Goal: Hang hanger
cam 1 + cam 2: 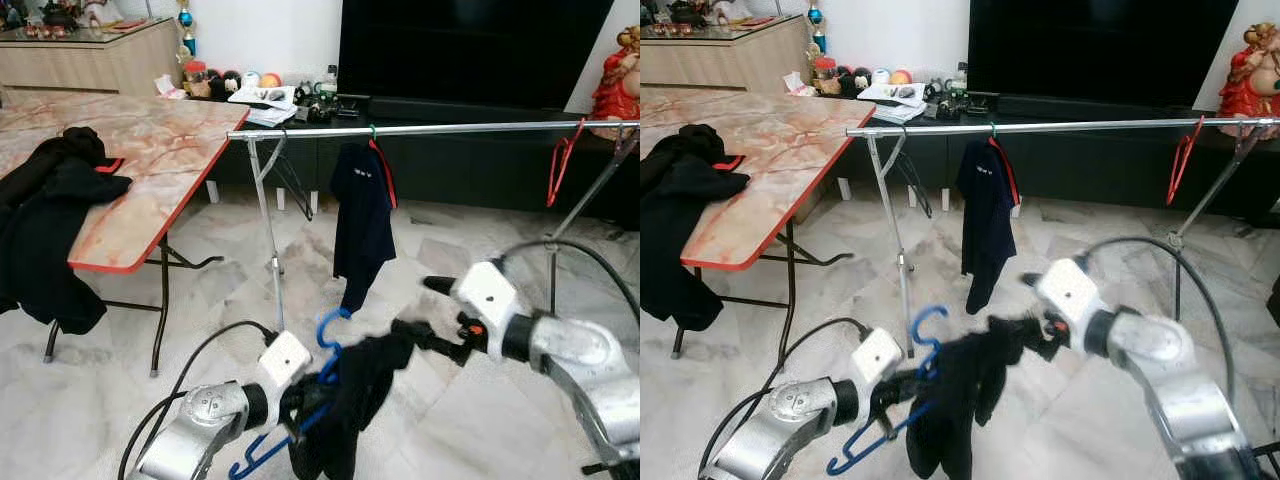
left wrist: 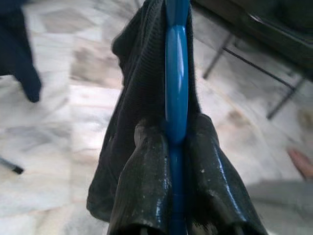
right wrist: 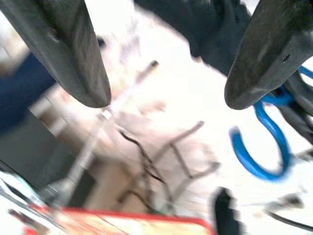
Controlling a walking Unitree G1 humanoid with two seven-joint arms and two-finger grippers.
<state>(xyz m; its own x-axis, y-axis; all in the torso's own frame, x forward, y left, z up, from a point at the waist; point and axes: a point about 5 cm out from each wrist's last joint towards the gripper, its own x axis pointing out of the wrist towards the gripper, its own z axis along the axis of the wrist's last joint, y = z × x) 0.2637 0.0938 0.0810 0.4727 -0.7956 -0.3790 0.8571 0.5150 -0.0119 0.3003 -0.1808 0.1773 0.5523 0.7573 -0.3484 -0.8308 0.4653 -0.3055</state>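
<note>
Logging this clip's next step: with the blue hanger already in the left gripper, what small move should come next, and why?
Probably bring the right gripper in to the garment on the blue hanger. The left gripper's fingers are shut on the blue hanger, a black garment draped over it, and the hook sits well below the rail. The right gripper, open, is at the garment's edge. Bare rail lies between the navy shirt and the red hanger.

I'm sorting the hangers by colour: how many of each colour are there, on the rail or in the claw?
Blue: 1, held in the left claw, blue hanger
Red: 1, bare red hanger
Green: 1, green-hooked hanger with shirt
Black or dark: 1, dark hanger
Total: 4
</note>
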